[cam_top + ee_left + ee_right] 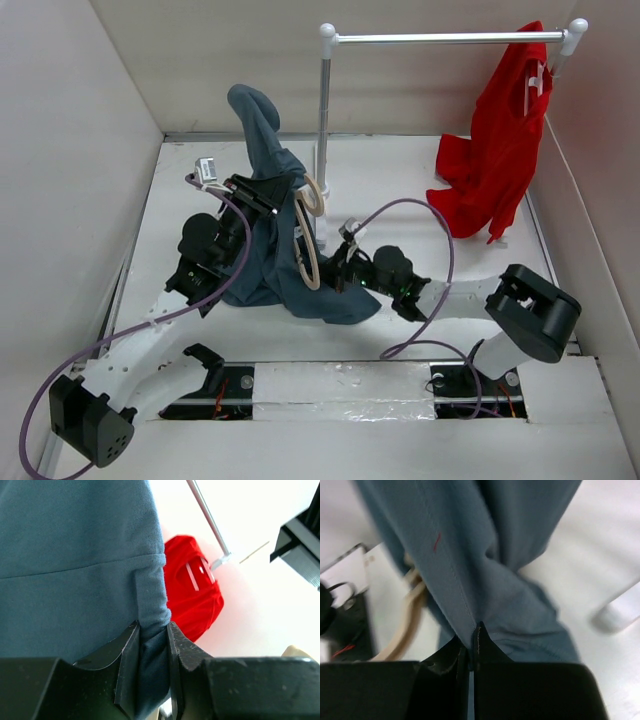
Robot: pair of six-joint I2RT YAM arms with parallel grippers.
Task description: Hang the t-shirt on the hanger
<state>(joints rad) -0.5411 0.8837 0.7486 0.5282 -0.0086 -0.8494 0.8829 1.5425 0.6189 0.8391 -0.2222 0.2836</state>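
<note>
We are holding the t-shirt (270, 255) bunched up between our two arms at the middle of the table (420, 170); the hanger (308, 262) is showing against its right side; our left gripper (152, 627) is clamping a thick fold of the blue-grey cloth; our right gripper (471, 630) is pinching a thin seam, jaws nearly together; a red garment (500, 150) is hanging from the rail (450, 38).
</note>
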